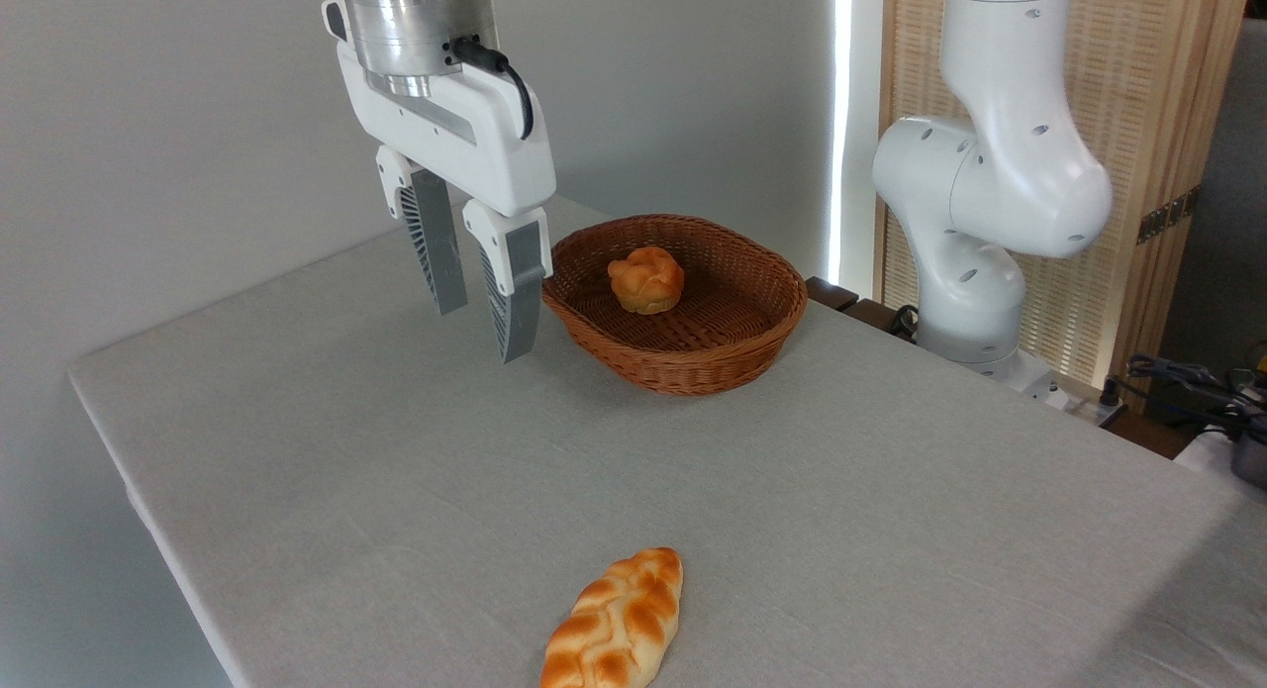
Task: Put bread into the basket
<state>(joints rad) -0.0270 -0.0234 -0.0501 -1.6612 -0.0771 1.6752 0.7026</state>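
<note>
Two pieces of bread are in sight, each of a different kind: one small round knotted bun with a golden-orange top [645, 280] and one longer oval braided loaf, golden-brown [616, 621]. There is one oval reddish-brown woven wicker basket [693, 356]. One grey cloth-covered desk [396, 470] carries them all. One white robot arm [990, 173] is present, ending in one gripper [483, 327] with two grey ribbed fingers [517, 292].
</note>
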